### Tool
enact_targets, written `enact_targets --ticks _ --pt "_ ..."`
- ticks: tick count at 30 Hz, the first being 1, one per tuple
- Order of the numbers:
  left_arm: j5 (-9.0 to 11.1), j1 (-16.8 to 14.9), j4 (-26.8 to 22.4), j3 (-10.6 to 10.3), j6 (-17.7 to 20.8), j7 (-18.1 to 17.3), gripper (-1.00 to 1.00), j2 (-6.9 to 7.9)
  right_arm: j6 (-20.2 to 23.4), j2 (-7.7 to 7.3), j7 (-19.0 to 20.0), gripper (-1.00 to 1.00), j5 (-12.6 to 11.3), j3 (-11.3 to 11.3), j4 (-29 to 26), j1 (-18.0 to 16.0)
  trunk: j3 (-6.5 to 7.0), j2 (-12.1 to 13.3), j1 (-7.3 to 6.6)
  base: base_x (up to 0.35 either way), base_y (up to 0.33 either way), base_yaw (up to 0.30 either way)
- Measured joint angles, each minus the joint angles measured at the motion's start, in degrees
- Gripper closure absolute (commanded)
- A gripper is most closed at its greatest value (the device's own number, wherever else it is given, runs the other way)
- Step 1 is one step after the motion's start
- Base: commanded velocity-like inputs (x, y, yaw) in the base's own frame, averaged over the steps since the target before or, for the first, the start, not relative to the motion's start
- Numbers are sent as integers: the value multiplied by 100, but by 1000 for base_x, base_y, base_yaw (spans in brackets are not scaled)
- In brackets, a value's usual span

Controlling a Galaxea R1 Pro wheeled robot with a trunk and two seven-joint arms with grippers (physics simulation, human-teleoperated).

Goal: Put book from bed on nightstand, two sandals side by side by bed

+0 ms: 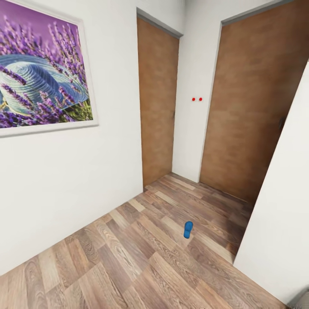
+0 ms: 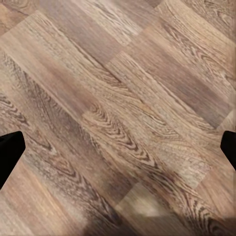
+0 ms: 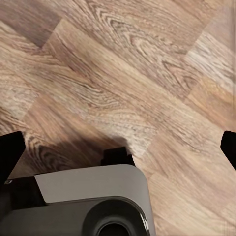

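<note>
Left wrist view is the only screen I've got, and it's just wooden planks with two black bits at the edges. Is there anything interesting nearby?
Observer: Yes, in the head view one blue sandal lies flat on the plank floor, out in the open ahead of the robot.
Operator: Is anything else around it?
Observer: Two brown doors stand shut beyond it, and a lavender picture hangs on the white wall.
Operator: And the other arm?
Observer: The right wrist view looks down at the floor too, with part of the robot's grey base below. Its fingers are spread wide, holding nothing.
</note>
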Motion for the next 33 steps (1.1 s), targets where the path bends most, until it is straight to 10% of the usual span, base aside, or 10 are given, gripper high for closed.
enact_targets --ticks 33 --pt "8 29 -173 11 -40 32 -100 -70 -75 -35 -65 -100 8 1 -181 -16 12 0 0 0 0 -16"
